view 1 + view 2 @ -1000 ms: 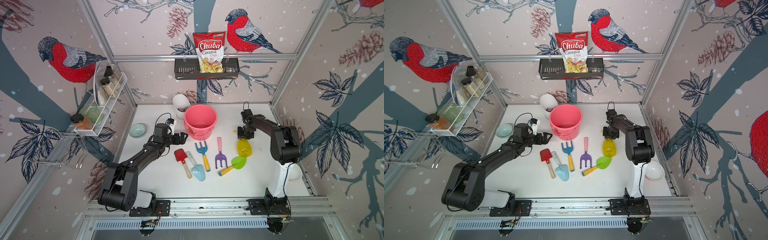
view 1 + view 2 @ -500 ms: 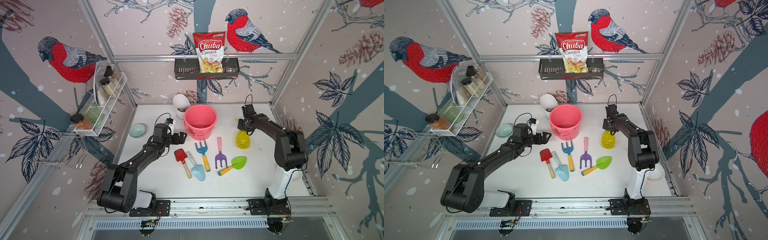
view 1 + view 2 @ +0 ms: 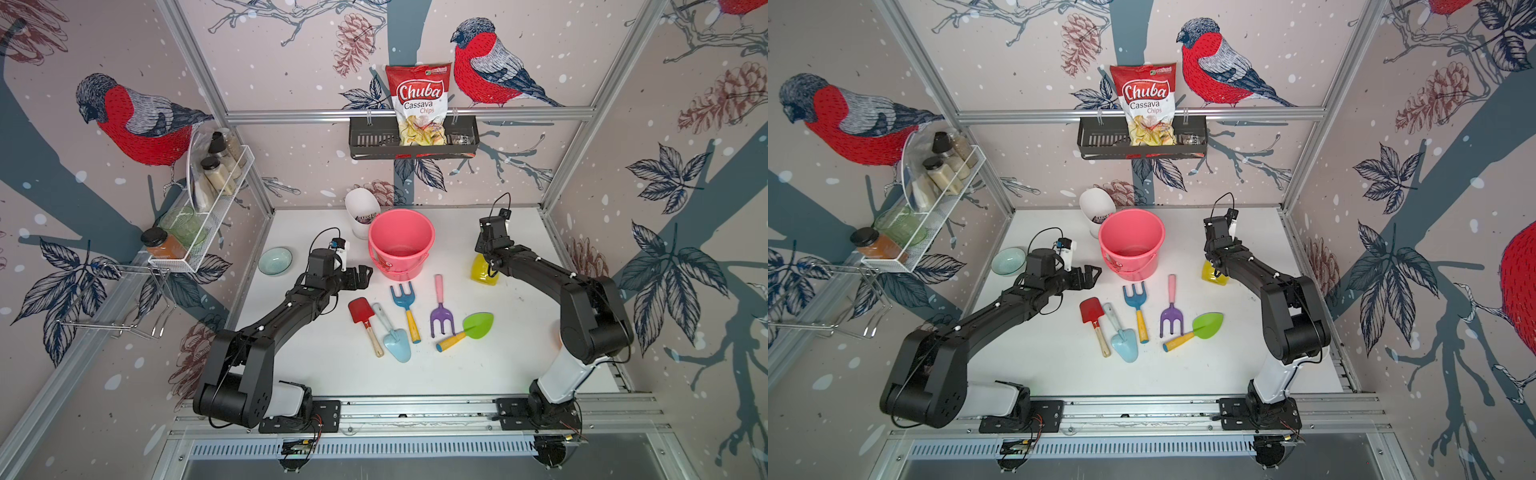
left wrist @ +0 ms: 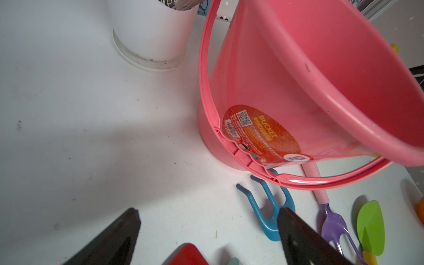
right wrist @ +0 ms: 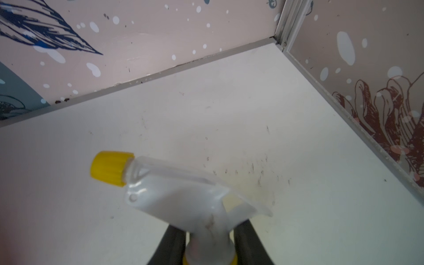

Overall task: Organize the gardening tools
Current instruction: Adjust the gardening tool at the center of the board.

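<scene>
Looking down, we see the right claw (image 5: 210, 246) clamped on the yellow spray bottle (image 3: 482, 271), right of the pink bucket (image 3: 395, 266). The left claw (image 3: 360, 276) is apart and empty, left of it. The red shovel (image 3: 359, 311), trowel (image 3: 397, 344), fork (image 3: 402, 293), rake (image 3: 440, 319) and spade (image 3: 478, 325) lie nearer.

"Chuba Cassava Chips" on snack bag (image 3: 417, 104), "BUCKET" on sticker (image 4: 261, 135) of bucket (image 4: 298, 68), apparently QR code (image 4: 244, 118) beside

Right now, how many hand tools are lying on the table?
5, all lying on the table side by side in front of the bucket: red shovel, light-blue trowel, blue fork, purple rake, green spade. None looks hidden.
</scene>
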`<act>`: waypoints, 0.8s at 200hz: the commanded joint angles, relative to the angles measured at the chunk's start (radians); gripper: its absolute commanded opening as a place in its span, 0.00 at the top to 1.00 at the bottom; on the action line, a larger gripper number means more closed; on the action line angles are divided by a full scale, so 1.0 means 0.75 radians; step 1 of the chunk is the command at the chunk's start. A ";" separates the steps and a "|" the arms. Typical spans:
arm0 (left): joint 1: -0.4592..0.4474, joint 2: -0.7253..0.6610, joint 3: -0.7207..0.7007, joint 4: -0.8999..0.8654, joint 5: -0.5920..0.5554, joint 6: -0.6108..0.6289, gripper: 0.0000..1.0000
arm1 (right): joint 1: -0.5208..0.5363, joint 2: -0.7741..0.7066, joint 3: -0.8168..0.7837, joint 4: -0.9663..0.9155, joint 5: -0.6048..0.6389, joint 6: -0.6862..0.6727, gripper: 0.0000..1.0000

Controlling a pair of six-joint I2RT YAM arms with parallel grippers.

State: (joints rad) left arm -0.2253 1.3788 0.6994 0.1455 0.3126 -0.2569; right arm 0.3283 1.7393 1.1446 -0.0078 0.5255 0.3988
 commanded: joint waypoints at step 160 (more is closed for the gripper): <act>-0.033 -0.260 -0.184 0.243 0.039 -0.066 0.03 | 0.020 0.626 0.458 0.818 0.564 -0.377 1.00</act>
State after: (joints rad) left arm -0.2455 1.1969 0.5686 0.2737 0.3222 -0.2916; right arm 0.3420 2.1853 1.4704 0.4622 0.8761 0.1799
